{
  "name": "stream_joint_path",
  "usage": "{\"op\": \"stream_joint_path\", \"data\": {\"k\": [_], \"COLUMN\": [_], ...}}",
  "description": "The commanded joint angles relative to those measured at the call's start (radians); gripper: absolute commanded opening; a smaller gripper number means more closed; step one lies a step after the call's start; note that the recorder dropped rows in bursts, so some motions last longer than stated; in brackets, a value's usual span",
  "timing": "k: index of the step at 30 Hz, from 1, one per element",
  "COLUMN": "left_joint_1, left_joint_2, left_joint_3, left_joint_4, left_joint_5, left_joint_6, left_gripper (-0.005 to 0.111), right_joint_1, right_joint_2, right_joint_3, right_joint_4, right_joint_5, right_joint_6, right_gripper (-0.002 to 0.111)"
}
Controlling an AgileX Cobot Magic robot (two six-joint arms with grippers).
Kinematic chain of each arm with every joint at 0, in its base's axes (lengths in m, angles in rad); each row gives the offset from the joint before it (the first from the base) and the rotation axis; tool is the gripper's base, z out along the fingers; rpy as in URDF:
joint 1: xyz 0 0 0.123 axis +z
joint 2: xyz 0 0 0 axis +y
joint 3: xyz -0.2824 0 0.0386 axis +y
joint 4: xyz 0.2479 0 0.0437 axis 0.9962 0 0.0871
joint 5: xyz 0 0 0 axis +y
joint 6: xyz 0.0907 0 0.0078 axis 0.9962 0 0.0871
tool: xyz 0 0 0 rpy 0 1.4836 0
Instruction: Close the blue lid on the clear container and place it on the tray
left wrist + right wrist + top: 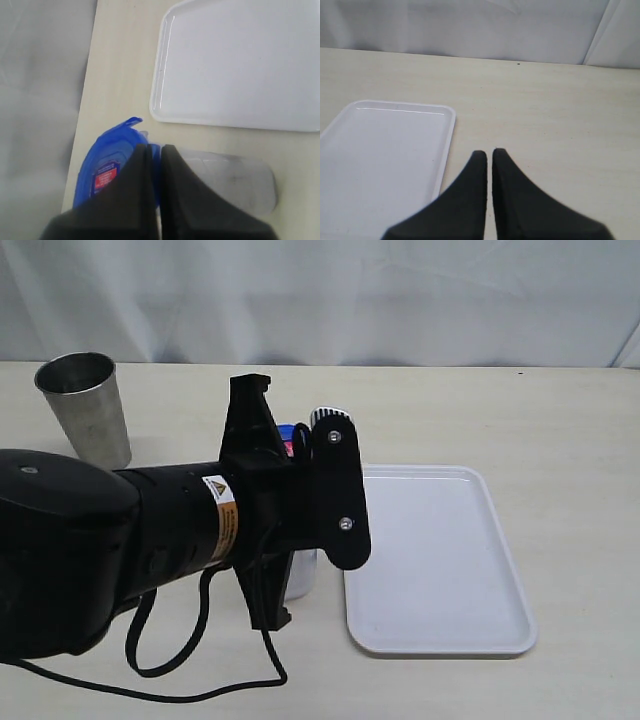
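Note:
The blue lid (105,165), with a red-and-white sticker, sits on the rim of the clear container (235,180). My left gripper (155,146) is shut on the lid's edge; a strip of blue shows between the fingertips. In the exterior view the left arm (150,530) covers most of the container (302,578), which stands on the table just left of the tray (440,570). Only a bit of the lid (287,432) shows above the arm. My right gripper (489,151) is shut on nothing, well above bare table beside the tray (380,160).
A grey metal cup (85,405) stands at the back left of the table. The left arm's black cable (200,680) loops over the table's front. A pale curtain hangs behind the table's far edge.

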State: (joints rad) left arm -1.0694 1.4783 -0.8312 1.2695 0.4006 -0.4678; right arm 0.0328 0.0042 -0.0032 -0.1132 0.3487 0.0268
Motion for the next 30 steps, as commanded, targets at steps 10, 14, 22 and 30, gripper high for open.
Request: {"op": "stream_joint_path", "data": {"k": [10,14,22,30], "left_joint_1": [-0.004,-0.004,-0.004,-0.004], "left_joint_2": [-0.002,-0.002,-0.002,-0.002], "left_joint_3": [0.003,0.003,0.003,0.003], "left_joint_4": [-0.061,-0.061,-0.061,-0.051], "left_joint_5": [0.017,0.008,0.008,0.004], "left_joint_6": [0.029,0.024,-0.004,-0.004], "left_gripper": [0.0,0.0,0.0,0.0], "right_joint_1": [-0.007,-0.007,-0.007,-0.007], "right_joint_2": [-0.004,-0.004,-0.004,-0.004], "right_joint_3": [0.003,0.003,0.003,0.003], "right_joint_4": [0.001,0.001,0.001,0.001], "right_joint_5": [-0.003,-0.003,-0.003,-0.003], "right_joint_6": [-0.005,-0.005,-0.005,-0.005], "right_gripper": [0.005,0.005,0.005,0.005]}}
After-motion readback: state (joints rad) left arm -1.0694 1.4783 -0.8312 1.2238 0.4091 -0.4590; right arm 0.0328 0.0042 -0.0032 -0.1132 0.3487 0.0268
